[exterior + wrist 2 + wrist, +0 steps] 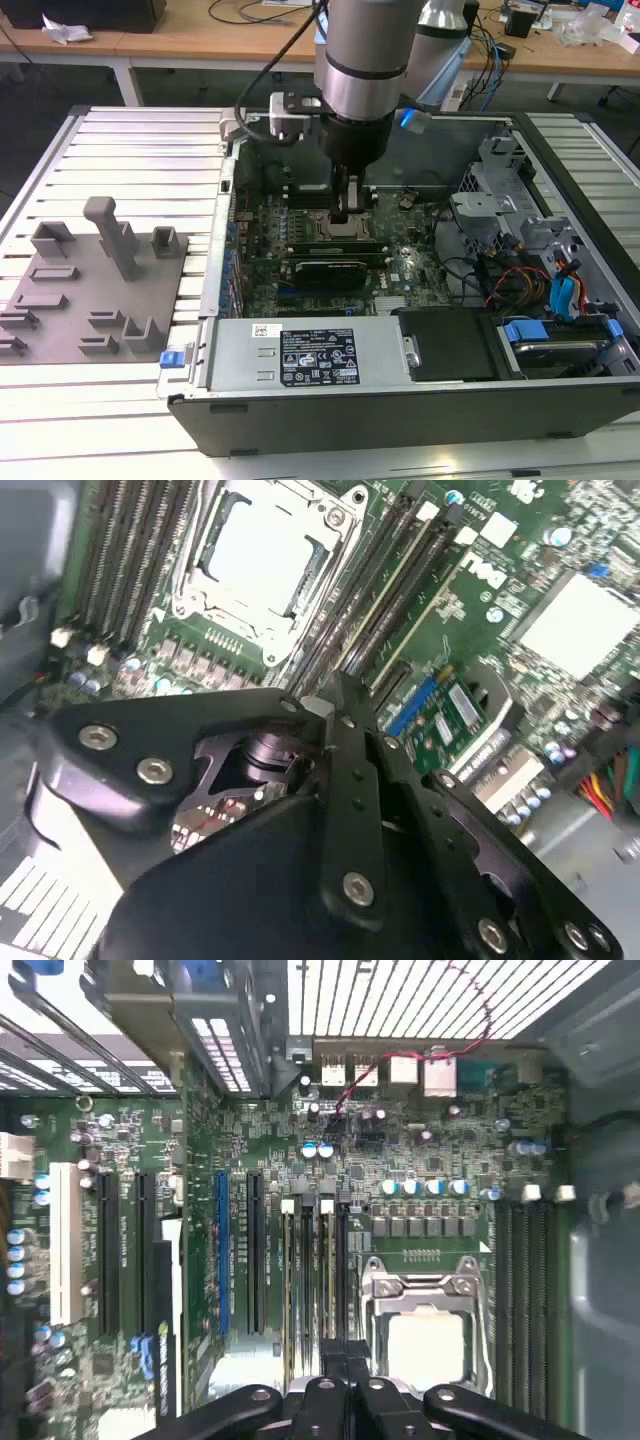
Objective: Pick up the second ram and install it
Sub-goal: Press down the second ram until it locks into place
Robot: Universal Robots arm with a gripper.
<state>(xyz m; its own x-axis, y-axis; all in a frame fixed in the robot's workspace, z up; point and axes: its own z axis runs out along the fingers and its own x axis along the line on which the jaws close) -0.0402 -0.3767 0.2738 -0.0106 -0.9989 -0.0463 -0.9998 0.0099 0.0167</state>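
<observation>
Past the grey power supply [300,355] lying low in the exterior view, the gripper [345,212], fingers pressed together, is sitting at frame centre right over the second ram [331,1280], which is standing seated on the motherboard [410,265] just beside the CPU socket [425,1345], wooden desks [200,45] running along the top.

The second ram [328,1280] stands on its long edge in a black memory slot just beside the CPU socket, so in both wrist views it appears as a thin, straight, yellow-green strip [385,595]. It runs parallel to the neighbouring slots and sits level with them along its visible length. One end passes under the tip of the tool [335,685], whose fingers are pressed together.
</observation>
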